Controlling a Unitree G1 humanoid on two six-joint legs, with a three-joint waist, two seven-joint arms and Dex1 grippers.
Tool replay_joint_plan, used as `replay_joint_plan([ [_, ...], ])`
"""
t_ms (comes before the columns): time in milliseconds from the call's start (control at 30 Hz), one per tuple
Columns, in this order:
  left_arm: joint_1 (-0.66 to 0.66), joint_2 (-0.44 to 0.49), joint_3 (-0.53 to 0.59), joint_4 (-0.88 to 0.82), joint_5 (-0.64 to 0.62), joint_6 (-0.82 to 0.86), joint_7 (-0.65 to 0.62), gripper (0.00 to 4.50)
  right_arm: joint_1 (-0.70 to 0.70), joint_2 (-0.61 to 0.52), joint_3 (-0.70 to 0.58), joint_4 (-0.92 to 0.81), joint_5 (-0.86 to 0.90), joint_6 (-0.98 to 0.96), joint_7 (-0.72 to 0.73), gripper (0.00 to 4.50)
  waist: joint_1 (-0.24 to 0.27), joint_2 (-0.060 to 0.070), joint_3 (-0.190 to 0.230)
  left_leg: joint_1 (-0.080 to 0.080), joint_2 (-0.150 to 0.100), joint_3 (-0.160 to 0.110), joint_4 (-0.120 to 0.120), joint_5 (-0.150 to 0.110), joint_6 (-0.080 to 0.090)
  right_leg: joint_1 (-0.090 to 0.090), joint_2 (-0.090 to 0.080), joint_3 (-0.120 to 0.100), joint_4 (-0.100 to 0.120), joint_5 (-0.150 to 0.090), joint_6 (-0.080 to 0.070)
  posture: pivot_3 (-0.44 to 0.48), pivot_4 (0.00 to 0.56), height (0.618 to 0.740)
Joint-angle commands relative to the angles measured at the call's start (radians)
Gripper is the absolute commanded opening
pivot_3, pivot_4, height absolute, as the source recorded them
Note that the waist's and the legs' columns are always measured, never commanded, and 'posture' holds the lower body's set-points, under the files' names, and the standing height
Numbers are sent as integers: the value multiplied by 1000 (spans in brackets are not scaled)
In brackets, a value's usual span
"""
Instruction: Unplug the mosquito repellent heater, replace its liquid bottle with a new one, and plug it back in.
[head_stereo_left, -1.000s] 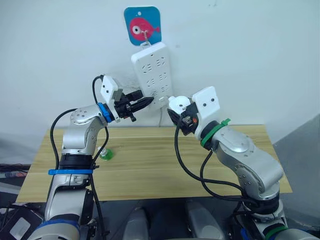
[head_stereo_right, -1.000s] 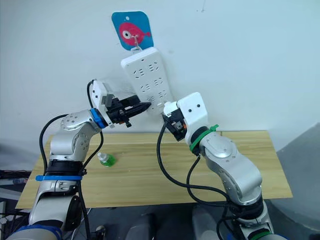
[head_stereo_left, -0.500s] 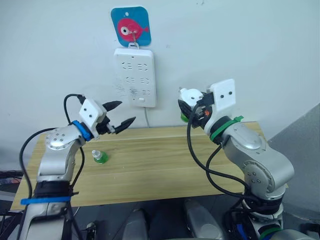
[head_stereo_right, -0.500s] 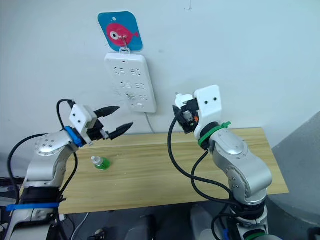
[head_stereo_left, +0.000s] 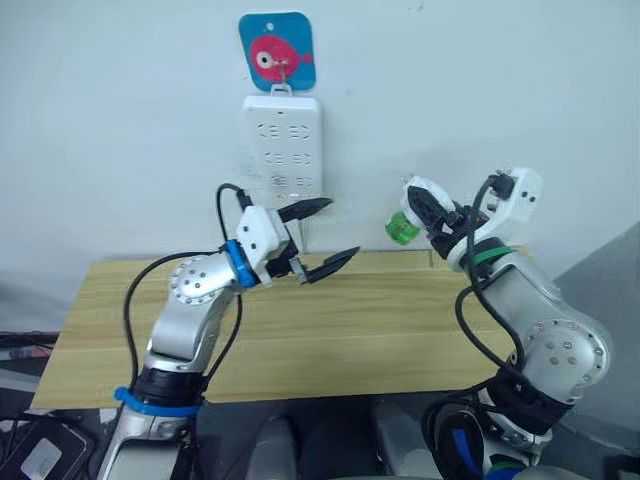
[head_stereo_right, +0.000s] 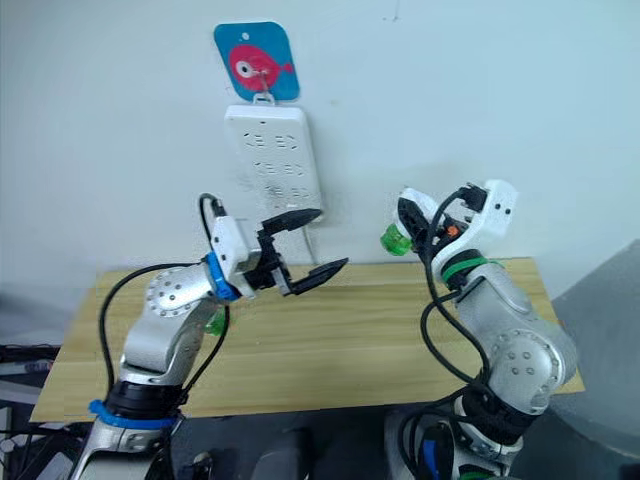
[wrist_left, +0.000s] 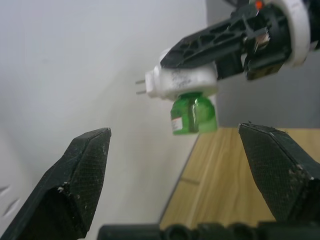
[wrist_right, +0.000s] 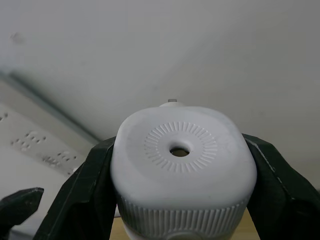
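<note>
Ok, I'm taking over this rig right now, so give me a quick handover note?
Right gripper: shut on the mosquito repellent heater, held in the air beside the wall, unplugged, with the green bottle attached.
Left gripper: open, empty, above the table, facing the heater.
Power strip: on the wall.
Done: unplugging.
Left: take off the bottle, fit a new one, plug back in.

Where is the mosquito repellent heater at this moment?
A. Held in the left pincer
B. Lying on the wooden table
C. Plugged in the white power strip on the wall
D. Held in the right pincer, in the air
D: the right pincer grips the mosquito repellent heater, with its green bottle under it, away from the power strip.
</note>
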Motion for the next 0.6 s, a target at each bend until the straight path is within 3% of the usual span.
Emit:
replay_joint_plan([
  [33, -32, -38, -15, 19, -18, -13, 6, 4442, -48, 184, -9, 9, 222, -77, -147, 2967, -10, 0, 0, 0, 1, 0, -1, 0, 0, 0, 1, 0, 0, 0, 0, -214, 221, 725],
  [300, -89, -113, -28, 123, 20, -55, 42, 4442, 2, 34, 134, 63, 559, -290, -406, 2967, -33, 0, 0, 1, 0, 1, -2, 0, 0, 0, 1, 1, -1, 0, 0, -223, 218, 725],
  [600, -127, -134, -16, 178, 13, -97, 37, 4442, 38, -106, 270, 68, 674, -441, -474, 2967, -31, 0, 0, -2, 0, 0, -2, 0, 0, 0, 1, 0, -5, 0, 0, -222, 219, 725],
])
